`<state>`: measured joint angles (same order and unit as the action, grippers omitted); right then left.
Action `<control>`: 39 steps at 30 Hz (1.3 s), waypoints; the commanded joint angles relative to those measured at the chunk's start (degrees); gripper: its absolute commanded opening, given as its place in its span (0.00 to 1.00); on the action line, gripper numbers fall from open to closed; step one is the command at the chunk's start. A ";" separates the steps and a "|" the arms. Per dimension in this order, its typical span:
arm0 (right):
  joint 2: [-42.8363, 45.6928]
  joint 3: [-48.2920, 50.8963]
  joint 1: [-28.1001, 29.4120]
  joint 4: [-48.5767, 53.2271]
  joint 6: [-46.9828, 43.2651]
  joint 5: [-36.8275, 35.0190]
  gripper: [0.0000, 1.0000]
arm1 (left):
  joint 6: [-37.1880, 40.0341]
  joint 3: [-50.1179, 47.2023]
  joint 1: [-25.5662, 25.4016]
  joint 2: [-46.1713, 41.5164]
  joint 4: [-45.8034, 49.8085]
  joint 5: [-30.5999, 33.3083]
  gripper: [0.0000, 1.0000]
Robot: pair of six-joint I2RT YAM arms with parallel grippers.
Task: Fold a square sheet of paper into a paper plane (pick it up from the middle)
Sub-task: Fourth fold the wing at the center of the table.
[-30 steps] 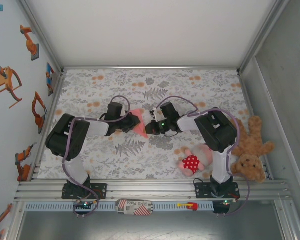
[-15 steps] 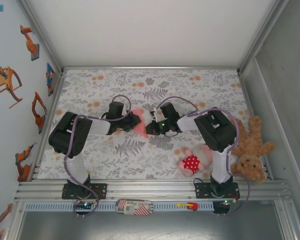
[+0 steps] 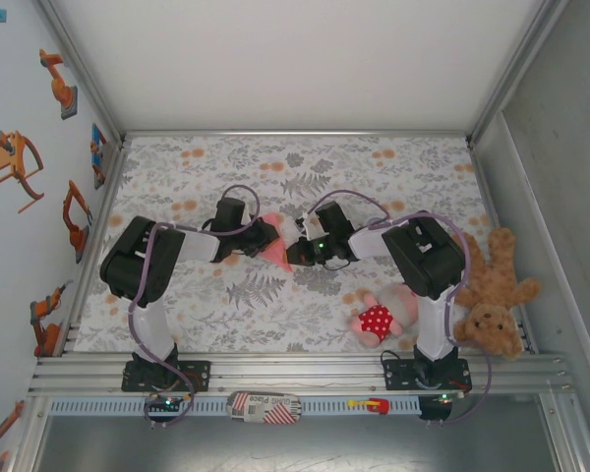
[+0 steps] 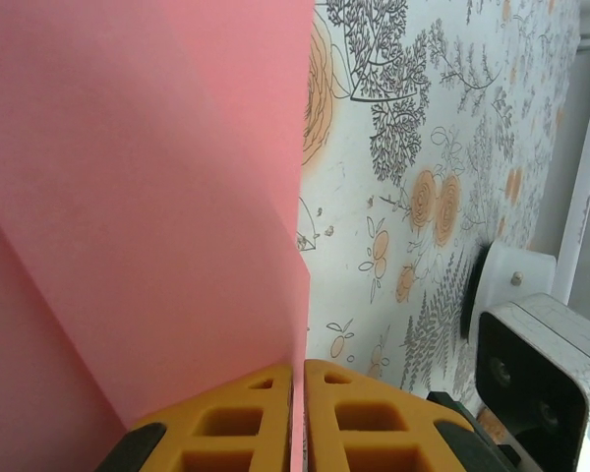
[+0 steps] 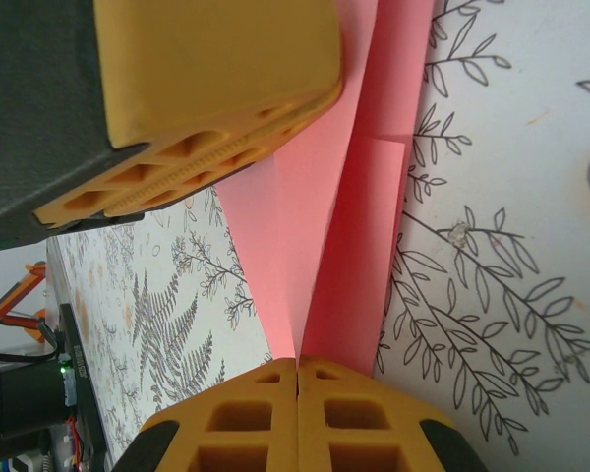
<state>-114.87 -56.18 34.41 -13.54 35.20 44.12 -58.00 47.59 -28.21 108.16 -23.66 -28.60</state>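
Top external view shows a desk (image 3: 393,177) covered in a grey and orange leaf print, walled in by white panels, with two arms bolted at its near edge. The left arm (image 3: 143,265) and the right arm (image 3: 423,256) both bend inward so that their tips meet near the middle of the desk. A brown teddy bear (image 3: 492,300) lies against the right wall, and just beside it, toward the middle, lies a pink doll (image 3: 379,317) in a red dotted dress; both are well apart from the arm tips. Between those tips is the pink paper (image 3: 275,254), folded to a pointed shape with its tip toward the near edge. The left pincer (image 3: 264,237) has it from the left and the right pincer (image 3: 297,252) from the right. Seen from the left wrist, the paper (image 4: 147,197) rises as a broad pink sheet with a slanting crease, its edge caught between the orange fingers (image 4: 246,423), which are pressed together on it. Seen from the right wrist, the right pincer (image 5: 297,379) is likewise pinching the paper (image 5: 359,226) at a fold, its two fingers pressed flat against each other, while an orange finger of the left pincer (image 5: 216,88) sits on the same paper above.
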 commanded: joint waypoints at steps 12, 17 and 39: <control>2.38 2.03 -0.93 0.89 1.35 -1.34 0.11 | 0.52 1.35 -0.36 1.58 -0.78 -1.12 0.13; 7.01 2.65 -1.37 2.09 1.30 -2.71 0.22 | 0.74 1.45 -0.32 1.13 -0.33 -1.11 0.13; 3.98 -9.61 5.57 23.13 -11.47 -22.68 0.49 | 0.68 1.54 -0.45 0.14 0.12 -1.28 0.13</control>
<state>-109.34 -64.10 39.20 5.85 26.22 25.15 -57.98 48.01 -28.36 109.19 -24.45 -29.23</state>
